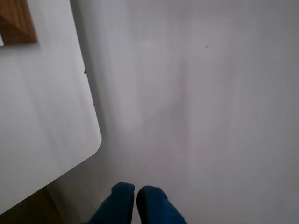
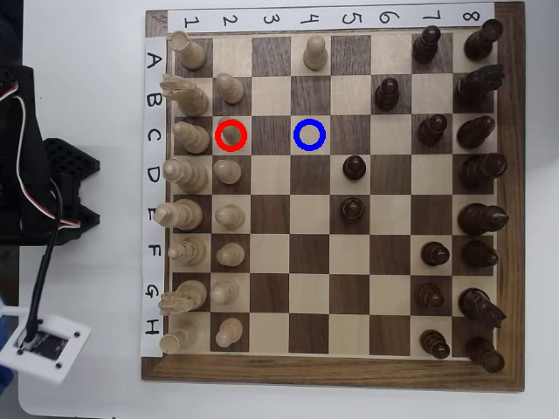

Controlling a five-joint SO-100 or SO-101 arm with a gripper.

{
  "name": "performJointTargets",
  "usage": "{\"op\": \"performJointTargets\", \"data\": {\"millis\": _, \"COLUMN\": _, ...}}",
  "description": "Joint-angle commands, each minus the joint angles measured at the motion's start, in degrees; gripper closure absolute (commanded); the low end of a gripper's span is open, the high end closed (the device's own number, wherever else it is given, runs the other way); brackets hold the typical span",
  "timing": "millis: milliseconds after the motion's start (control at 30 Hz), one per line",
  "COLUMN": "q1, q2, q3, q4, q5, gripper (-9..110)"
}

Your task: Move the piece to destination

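The piece, a small pale pawn [image 2: 231, 133], stands inside a red ring in row C, column 2, of the chessboard [image 2: 332, 371] in the overhead view. The destination, the square marked with a blue ring [image 2: 310, 134], lies two squares to its right and has nothing on it. My gripper [image 1: 135, 198] shows only in the wrist view. Its two blue fingers [image 1: 119, 203] meet at the bottom edge with nothing between them. That view faces a blurred white surface, with only a corner of the board in view and the piece out of view. The arm's black body [image 2: 26, 175] sits left of the board.
Pale pieces fill columns 1 and 2, and one pale pawn [image 2: 314, 54] stands at A4. Dark pieces crowd columns 7 and 8, with two dark pawns [image 2: 353, 166] near mid-board. A white camera box [image 2: 44, 345] on a black cable lies at lower left. A white rounded tabletop [image 1: 46, 116] fills the wrist view's left.
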Motion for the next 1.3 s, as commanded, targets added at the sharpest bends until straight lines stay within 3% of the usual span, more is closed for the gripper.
{"op": "performJointTargets", "data": {"millis": 0, "q1": -4.2, "q2": -7.0, "q3": -22.8, "q4": -1.4, "q5": 12.1, "gripper": 101}}
{"op": "performJointTargets", "data": {"millis": 567, "q1": -22.1, "q2": -29.1, "q3": -62.5, "q4": 13.4, "q5": 40.8, "gripper": 101}}
{"op": "performJointTargets", "data": {"millis": 900, "q1": -30.4, "q2": -39.9, "q3": -85.3, "q4": 22.1, "q5": 49.8, "gripper": 101}}
{"op": "performJointTargets", "data": {"millis": 1267, "q1": -41.4, "q2": -45.7, "q3": -100.2, "q4": 30.6, "q5": 61.1, "gripper": 101}}
